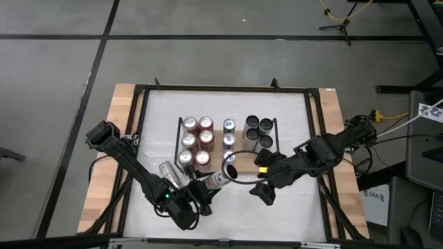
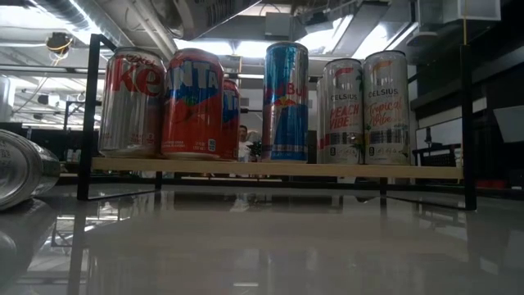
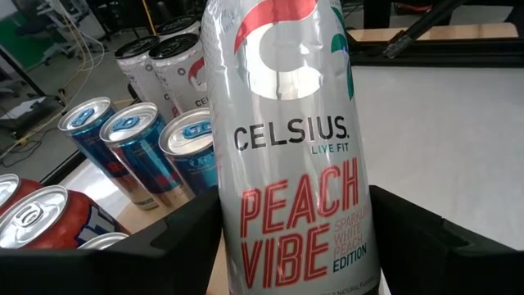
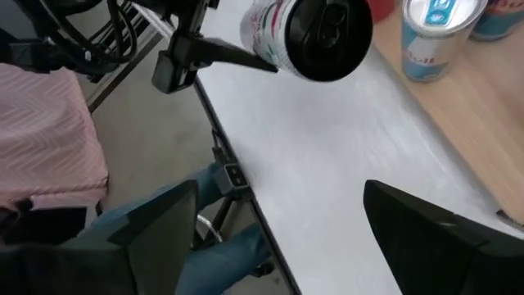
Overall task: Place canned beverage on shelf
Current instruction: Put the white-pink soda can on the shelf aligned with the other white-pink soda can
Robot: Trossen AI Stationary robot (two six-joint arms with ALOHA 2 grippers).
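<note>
My left gripper [image 1: 211, 185] is shut on a silver Celsius Peach Vibe can [image 3: 286, 139] just in front of the shelf's near edge. The can [image 1: 221, 178] lies tilted, its black top [image 4: 327, 34] toward my right gripper. My right gripper [image 1: 260, 179] hovers open just right of the can, and nothing is between its fingers [image 4: 442, 238]. The shelf [image 2: 278, 168] is a light wooden board with black rails. On it stand red cans [image 1: 197, 142], blue cans [image 1: 228, 135] and dark-topped Celsius cans [image 1: 258, 131]. My left gripper pinches the can's lower part [image 3: 246, 254] between its two fingers [image 3: 164, 246], one on each side. The fingers lie along the can and come from the table's near left, slanting slightly down. The can sticks out ahead of them, top end away, and looks clear of the table.
Another silver can [image 1: 169, 173] lies on its side on the white tabletop, left of the held one, and shows at the left of the low view [image 2: 20, 168]. Bare board [image 1: 243, 158] shows on the shelf's near middle. A person's clothing [image 4: 49, 139] shows beyond the table's near edge.
</note>
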